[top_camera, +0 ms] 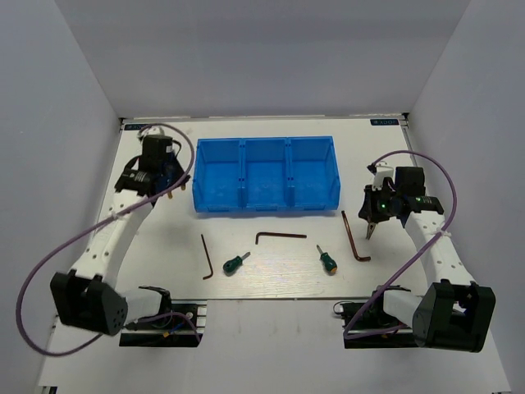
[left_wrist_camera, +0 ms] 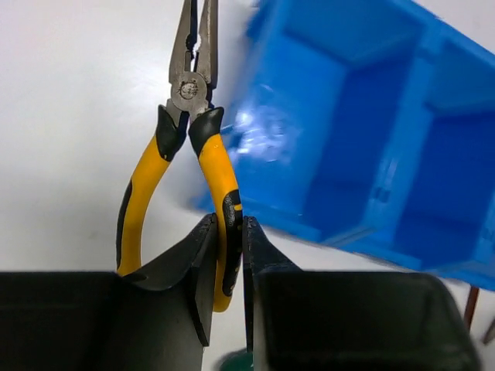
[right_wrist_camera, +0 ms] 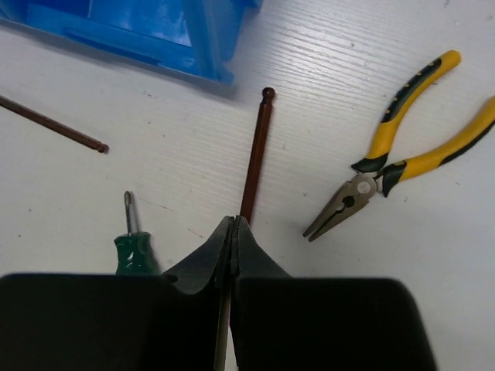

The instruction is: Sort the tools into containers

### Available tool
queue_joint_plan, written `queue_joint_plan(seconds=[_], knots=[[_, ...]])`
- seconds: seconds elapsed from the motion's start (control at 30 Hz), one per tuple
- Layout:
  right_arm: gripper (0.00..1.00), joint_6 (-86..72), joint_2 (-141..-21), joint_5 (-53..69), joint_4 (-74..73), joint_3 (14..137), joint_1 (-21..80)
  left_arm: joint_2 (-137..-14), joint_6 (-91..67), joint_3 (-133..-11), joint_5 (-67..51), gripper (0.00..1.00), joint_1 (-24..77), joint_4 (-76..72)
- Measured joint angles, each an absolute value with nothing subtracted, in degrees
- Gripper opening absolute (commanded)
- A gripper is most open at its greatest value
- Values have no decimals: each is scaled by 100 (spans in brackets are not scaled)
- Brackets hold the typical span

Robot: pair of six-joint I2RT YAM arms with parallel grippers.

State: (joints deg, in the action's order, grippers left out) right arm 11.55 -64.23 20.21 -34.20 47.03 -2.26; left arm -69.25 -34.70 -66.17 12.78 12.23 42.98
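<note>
- Tools sorted so far: none that I can see. All three compartments of the blue bin (top_camera: 262, 209) look bare in the top view, so the whole sort is left to do.
- Left end effector (left_wrist_camera: 228, 224): clamped on one yellow-and-black handle of the held pliers (left_wrist_camera: 189, 91). The nose points away from the wrist and the other handle hangs free.
- It sits at 9 o'clock of the bin, beside the left end wall and not over any compartment. I judge this to be the carry toward a first drop.
- Right end effector (right_wrist_camera: 233, 226): fingers together, nothing visibly between them, at 4 o'clock of the bin.
- The right hex key (right_wrist_camera: 255, 154) runs out from behind those tips along the desk (right_wrist_camera: 193, 178). Whether they touch, I cannot tell.
- The second pliers (right_wrist_camera: 363, 185) lie flat at 2 o'clock of the tips in the wrist view, apart from them.
- At 6 o'clock of the bin, loose on the desk: the left hex key (top_camera: 207, 257), the middle hex key (top_camera: 279, 235), the left screwdriver (top_camera: 235, 263) and the right screwdriver (top_camera: 327, 260).
</note>
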Motion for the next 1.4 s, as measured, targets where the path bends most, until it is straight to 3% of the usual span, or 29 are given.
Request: queue_joint_plan(seconds=[0.2,0.4,0.43,0.5,0.53,0.57,0.67,0.87,1.07,1.13,1.4], knots=[[0,1135,-6434,1299,-3420,4746,-242,-8833,-2624,-7489,30,0,1514,3245],[1,1138,-6445,875,-3417,4823,-305,-10018,-2178,-8088,-331,0,1859,2993],[20,1138,-6445,847,-3417,4823,-314,-10119,-2128,-8193,-355,3,1883,2995],[45,1109,-6455,788,-3417,4823,-333,-10274,-2064,-8340,-364,15,1898,3000],[58,1107,-6466,760,-3424,4829,-342,-10346,-2045,-8383,-357,26,1900,2991],[60,1111,-6499,733,-3430,4845,-346,-10407,-2036,-8416,-342,43,1900,2989],[60,1177,-6733,589,-3444,4984,-366,-10547,-2036,-8412,-285,58,1900,2980],[51,1194,-7585,220,-3476,5433,-445,-10567,-2058,-8388,-231,63,1929,2930],[50,1070,-8558,-95,-3498,5828,-545,-10307,-1964,-8372,-296,67,2021,2941],[48,1011,-8877,-134,-3498,5874,-589,-9946,-1887,-8248,-392,73,2064,2880],[44,478,-9887,-379,-3516,6464,-718,-7290,-1669,-7166,-617,73,2202,2596]])
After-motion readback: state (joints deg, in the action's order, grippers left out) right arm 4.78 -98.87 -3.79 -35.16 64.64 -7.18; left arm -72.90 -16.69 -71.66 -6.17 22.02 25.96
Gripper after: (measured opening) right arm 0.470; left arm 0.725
